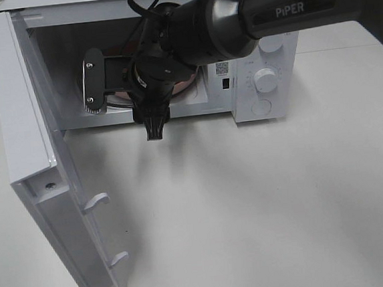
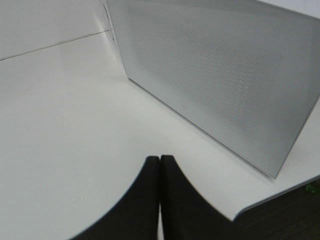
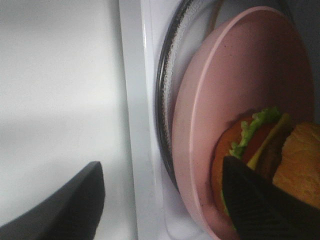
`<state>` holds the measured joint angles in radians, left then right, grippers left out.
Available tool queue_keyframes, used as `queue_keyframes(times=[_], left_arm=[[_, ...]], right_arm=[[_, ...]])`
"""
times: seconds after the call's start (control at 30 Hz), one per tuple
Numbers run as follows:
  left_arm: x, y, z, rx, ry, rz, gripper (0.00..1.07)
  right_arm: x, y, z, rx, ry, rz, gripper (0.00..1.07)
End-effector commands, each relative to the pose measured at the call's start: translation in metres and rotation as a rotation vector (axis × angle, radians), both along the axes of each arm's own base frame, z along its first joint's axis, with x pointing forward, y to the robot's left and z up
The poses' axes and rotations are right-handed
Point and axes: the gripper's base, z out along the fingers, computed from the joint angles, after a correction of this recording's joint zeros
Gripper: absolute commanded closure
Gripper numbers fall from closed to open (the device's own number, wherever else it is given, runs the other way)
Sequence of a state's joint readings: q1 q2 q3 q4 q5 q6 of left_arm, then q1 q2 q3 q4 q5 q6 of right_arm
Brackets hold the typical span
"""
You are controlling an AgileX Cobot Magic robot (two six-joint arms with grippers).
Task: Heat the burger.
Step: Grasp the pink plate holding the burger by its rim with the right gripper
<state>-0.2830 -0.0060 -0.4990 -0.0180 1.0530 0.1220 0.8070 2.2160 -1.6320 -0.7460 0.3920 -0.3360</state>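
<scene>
Right hand (image 3: 162,166) open at microwave (image 1: 266,76) mouth.
I grip nothing; the burger (image 3: 270,150) rests on the pink plate (image 3: 235,75) inside.

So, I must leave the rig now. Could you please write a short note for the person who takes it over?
Left gripper: shut, holding nothing, over the table beside the microwave.
Right gripper: open, holding nothing, at the microwave's opening, one finger in front of the burger.
Burger sits on the pink plate on the glass turntable inside.
Done: burger loaded.
Left: withdraw the right arm, close the door, start heating.
</scene>
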Motion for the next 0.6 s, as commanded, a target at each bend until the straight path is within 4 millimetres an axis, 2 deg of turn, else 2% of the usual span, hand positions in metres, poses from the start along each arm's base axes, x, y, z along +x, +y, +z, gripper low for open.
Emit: queue_keyframes(times=[0.03,0.37,0.6], left_arm=[[-0.002,0.001,0.0,-0.012,-0.028,0.003,1.06],[-0.002,0.001,0.0,-0.012,-0.028,0.003,1.06],[-0.002,0.001,0.0,-0.012,-0.028,0.003,1.06]], right_arm=[[0.009,-0.005,0.002,0.006,-0.015,-0.02,0.41],[0.025,-0.013,0.003,0.046,-0.05,-0.009,0.42],[0.034,-0.013,-0.008,0.045,-0.046,-0.02,0.42]])
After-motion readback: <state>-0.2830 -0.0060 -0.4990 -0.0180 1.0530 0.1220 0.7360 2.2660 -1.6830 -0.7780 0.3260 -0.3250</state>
